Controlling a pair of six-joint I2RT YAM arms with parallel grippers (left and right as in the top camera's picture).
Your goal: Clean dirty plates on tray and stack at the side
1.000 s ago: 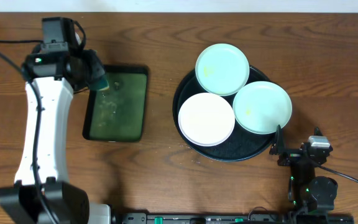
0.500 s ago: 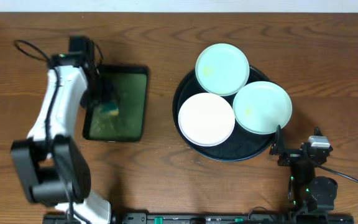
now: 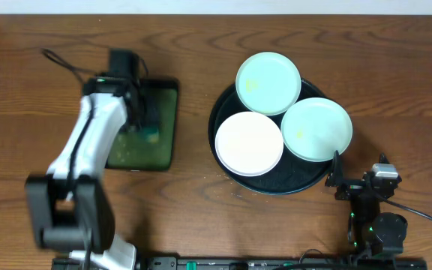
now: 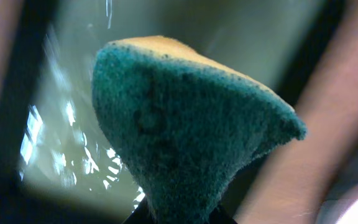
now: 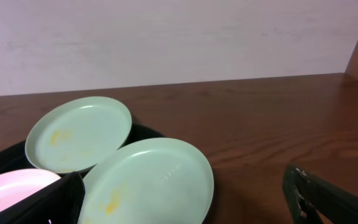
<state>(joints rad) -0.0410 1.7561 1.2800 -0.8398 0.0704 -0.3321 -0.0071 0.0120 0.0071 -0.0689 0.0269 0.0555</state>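
Note:
Three small plates lie on the round black tray [image 3: 232,187]: a white plate [image 3: 249,143] at its left, a mint plate [image 3: 268,82] at the back and another mint plate [image 3: 316,129] at the right. Both mint plates show yellowish smears in the right wrist view [image 5: 79,132] [image 5: 146,182]. My left gripper [image 3: 147,129] is shut on a green and yellow sponge [image 4: 185,130] and holds it over the dark-green rectangular tray [image 3: 163,150]. My right gripper [image 3: 334,180] is open and empty, at the black tray's near right rim.
The dark-green tray holds wet, shiny liquid [image 4: 61,143]. A pale wall [image 5: 166,37] stands behind the table. Bare wooden tabletop [image 3: 193,217] lies between the two trays and along the front.
My left arm has swung right and nearer over the green tray with the sponge in it. The plates and the right arm have not moved.

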